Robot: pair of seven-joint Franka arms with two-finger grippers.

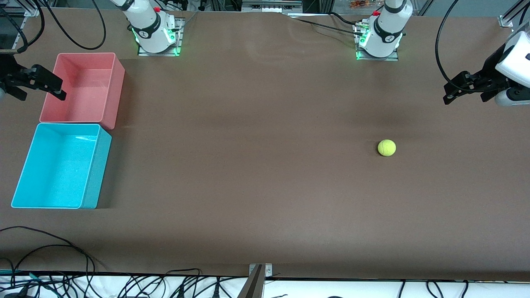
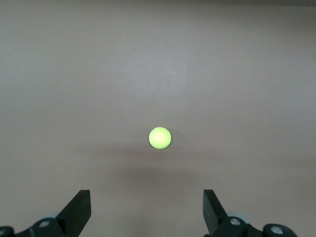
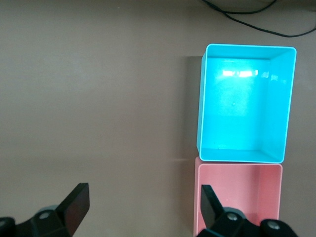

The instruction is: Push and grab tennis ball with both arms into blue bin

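The tennis ball [image 1: 386,147] is being awaited by wide-open, empty left gripper [image 1: 455,89] and right gripper [image 1: 49,85], far from the blue bin [image 1: 25,165]; it should be pushed gently binward.

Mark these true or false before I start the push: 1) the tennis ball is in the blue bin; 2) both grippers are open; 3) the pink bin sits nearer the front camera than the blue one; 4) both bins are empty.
1) False: the tennis ball lies on the bare table, toward the left arm's end.
2) True: left gripper and right gripper hold nothing.
3) False: the blue bin is nearer than the pink bin.
4) True.
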